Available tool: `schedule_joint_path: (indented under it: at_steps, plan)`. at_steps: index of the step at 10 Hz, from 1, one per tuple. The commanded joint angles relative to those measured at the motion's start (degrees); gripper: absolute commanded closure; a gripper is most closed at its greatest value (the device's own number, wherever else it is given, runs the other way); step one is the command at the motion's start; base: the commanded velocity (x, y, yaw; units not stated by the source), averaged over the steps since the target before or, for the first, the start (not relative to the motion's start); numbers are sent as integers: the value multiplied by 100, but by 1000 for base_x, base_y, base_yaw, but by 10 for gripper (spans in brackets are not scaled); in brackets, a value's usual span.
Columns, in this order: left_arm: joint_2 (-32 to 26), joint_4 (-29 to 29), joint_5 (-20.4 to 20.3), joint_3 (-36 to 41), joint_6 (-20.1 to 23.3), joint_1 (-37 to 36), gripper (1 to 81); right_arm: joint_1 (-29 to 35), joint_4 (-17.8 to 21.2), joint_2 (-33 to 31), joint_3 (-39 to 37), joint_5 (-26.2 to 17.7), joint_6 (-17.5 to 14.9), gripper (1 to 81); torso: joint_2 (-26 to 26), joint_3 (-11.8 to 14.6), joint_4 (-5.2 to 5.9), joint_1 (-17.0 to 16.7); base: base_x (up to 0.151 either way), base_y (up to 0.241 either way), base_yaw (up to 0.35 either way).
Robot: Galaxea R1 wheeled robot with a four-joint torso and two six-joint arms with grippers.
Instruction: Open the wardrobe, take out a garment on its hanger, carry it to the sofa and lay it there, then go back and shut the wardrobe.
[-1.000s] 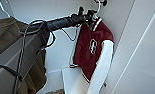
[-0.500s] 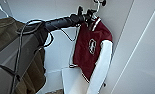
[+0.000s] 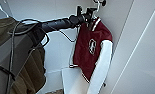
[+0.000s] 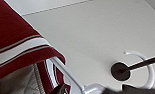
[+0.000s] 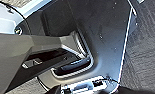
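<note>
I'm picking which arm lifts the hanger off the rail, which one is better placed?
Left. Its end effector is up at the white hanger carrying the maroon varsity jacket.

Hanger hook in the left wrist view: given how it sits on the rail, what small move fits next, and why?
Probably close the left gripper on the hanger. The hanger's hook curls over the dark rail, and the left hand sits at the collar of the maroon jacket, so it must grip the hanger before lifting it clear.
</note>
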Motion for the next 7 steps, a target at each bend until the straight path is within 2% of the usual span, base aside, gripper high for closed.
schedule_joint_path:
  at_steps: [1,5,7]
  plan:
    - [126,144,-52,-403,-10,-987,10,110,67,31,36,-375,-9,10,0,0,0,0,0,0,0]
    - [460,356,-34,-800,-10,-1075,10,66,67,40,18,-357,-17,10,0,0,0,0,0,0,0]
    - [504,364,-26,-669,-10,-1102,10,66,68,40,27,-357,-9,10,0,0,0,0,0,0,0]
